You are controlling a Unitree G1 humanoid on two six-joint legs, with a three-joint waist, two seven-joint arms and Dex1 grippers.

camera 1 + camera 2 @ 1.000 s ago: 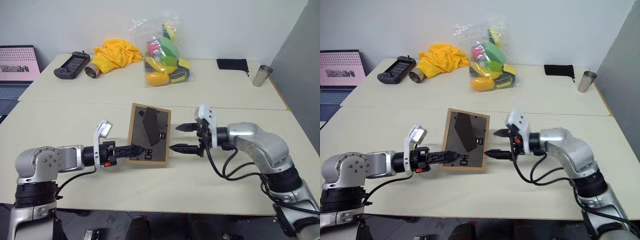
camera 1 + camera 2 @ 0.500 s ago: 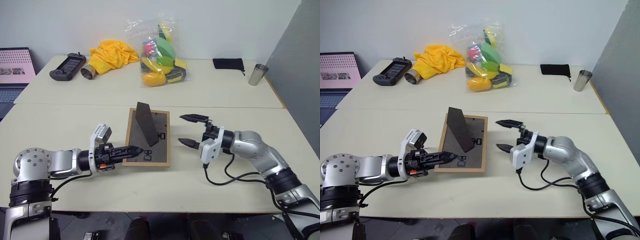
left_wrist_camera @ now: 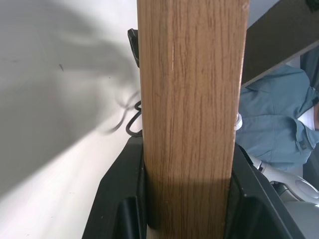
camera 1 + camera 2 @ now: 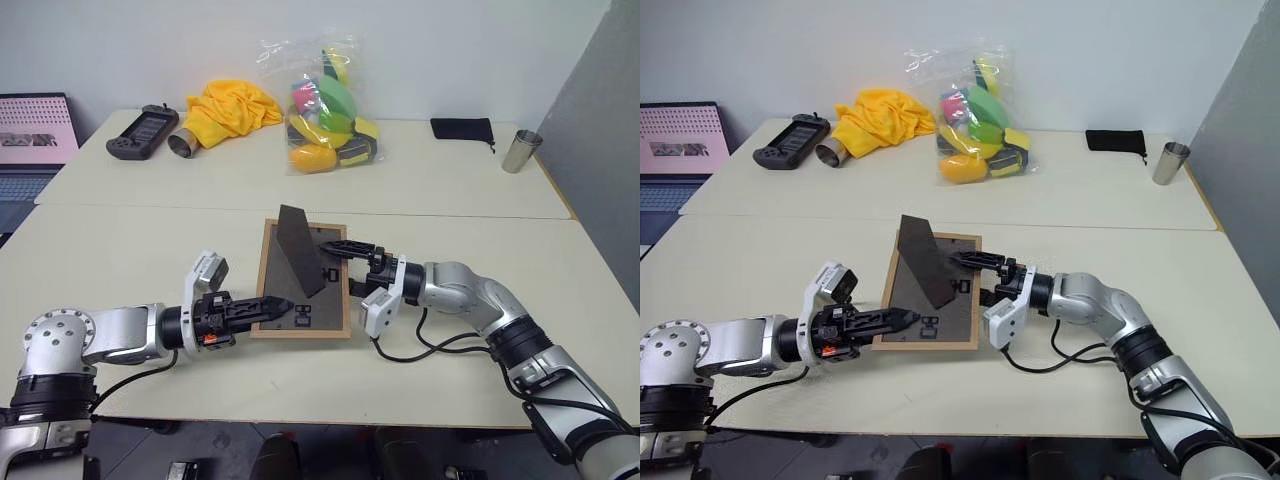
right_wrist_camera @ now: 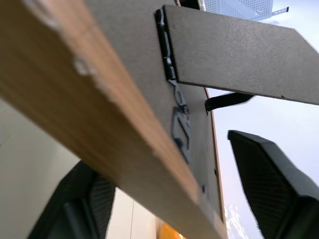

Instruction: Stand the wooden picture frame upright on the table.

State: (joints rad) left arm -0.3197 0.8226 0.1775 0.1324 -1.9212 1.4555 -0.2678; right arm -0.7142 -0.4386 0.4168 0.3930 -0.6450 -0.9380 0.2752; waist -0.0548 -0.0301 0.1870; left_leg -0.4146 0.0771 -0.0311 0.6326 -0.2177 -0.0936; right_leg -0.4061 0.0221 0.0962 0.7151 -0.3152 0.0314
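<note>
The wooden picture frame (image 4: 318, 306) hangs over the table (image 4: 120, 250), tilted with its far edge higher, with its dark back facing up and its stand (image 4: 298, 250) swung out. My left gripper (image 4: 275, 304) is shut on the frame's near left edge. In the left wrist view the wood border (image 3: 192, 109) is pinched between both black fingers (image 3: 117, 199). My right gripper (image 4: 338, 268) reaches in from the right and straddles the frame's right edge. One finger (image 5: 269, 174) stands off the back, and the other finger (image 5: 84, 199) sits under the wood border (image 5: 99, 119). Its jaws are open.
The adjoining table behind holds a clear bag of colourful toys (image 4: 325, 105), a yellow cloth (image 4: 225, 108), a game controller (image 4: 143, 132), a tipped metal cup (image 4: 183, 143), a black pouch (image 4: 462, 128) and an upright metal cup (image 4: 520, 150). A laptop (image 4: 35, 135) is at far left.
The right gripper rolled over and moved left until its fingers straddle the frame's right edge, and its jaws narrowed. The frame stayed tilted. The left gripper kept its hold.
</note>
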